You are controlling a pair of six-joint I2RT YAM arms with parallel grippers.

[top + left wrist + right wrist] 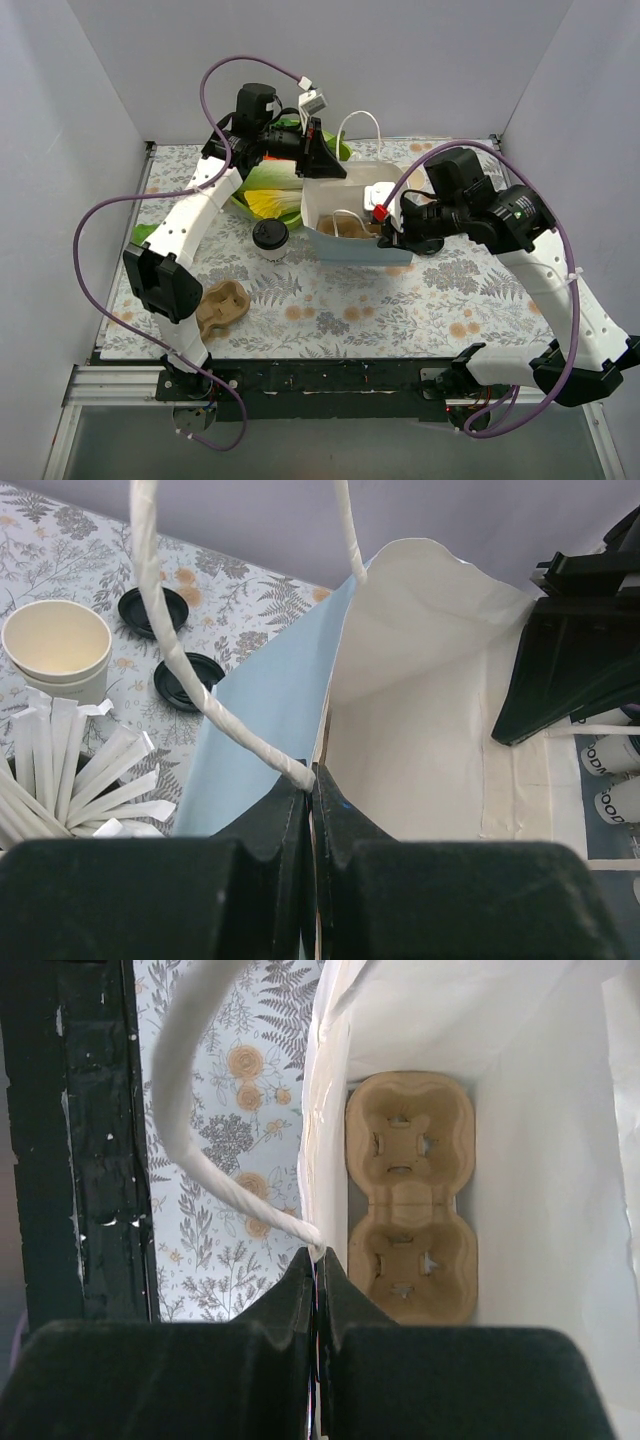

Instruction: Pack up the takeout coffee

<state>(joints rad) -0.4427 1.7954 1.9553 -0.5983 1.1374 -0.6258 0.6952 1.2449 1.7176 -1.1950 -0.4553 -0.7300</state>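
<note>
On opposite rims of a light-blue paper bag (350, 250), left gripper (312, 780) and right gripper (315, 1260) pinched shut, brown pulp cup carrier (410, 1195) lying inside, black-lidded cream paper cup (270, 238) standing beside the bag.

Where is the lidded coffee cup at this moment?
In the top view, the cup stands on the table, left of centre, just left of the bag and beyond the loose carrier.

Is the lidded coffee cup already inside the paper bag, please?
No, the coffee cup stands on the table to the left of the bag, outside it.
</note>
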